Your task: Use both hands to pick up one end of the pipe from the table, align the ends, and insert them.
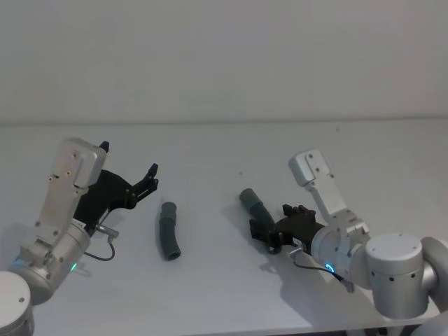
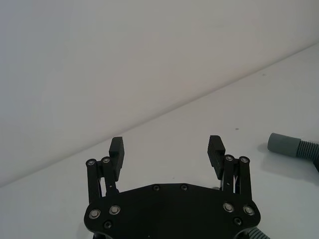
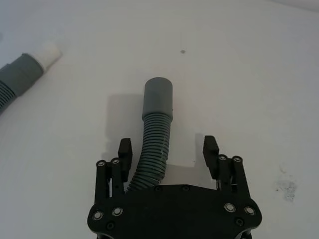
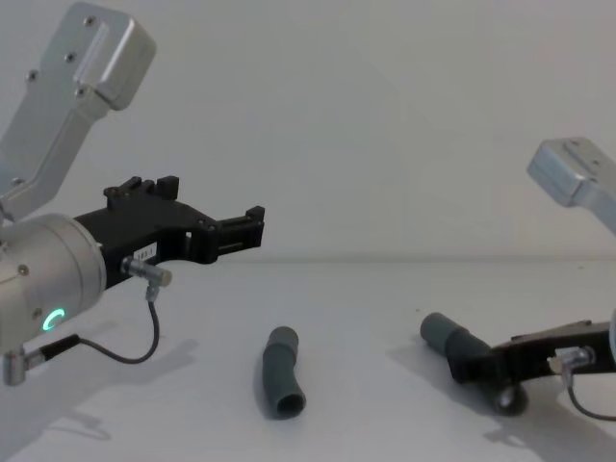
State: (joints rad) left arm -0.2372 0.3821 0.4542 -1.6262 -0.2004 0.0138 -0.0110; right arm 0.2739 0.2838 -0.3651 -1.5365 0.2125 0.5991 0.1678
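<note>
Head view: right gripper [image 1: 271,224] low over table [image 1: 224,147], fingers [image 3: 124,149] spread wide, straddling ribbed hose piece [image 1: 250,201], gripping nothing yet. Hose sitting off-centre between fingers; centring, then closing behind smooth cuff [image 3: 158,97], looking wisest. Left gripper [image 1: 129,159] hovering open, empty, near other hose piece [image 1: 168,231].

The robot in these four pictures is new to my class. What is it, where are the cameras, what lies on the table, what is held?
It is a robot with two arms, each ending in a two-finger gripper. One camera looks down from its head, one across from its chest, one sits on each wrist. On the white table lie two ribbed grey hose pieces. The left gripper hangs open above the table, near the left piece. The right gripper, open, sits low astride the right piece. Nothing is gripped.
</note>
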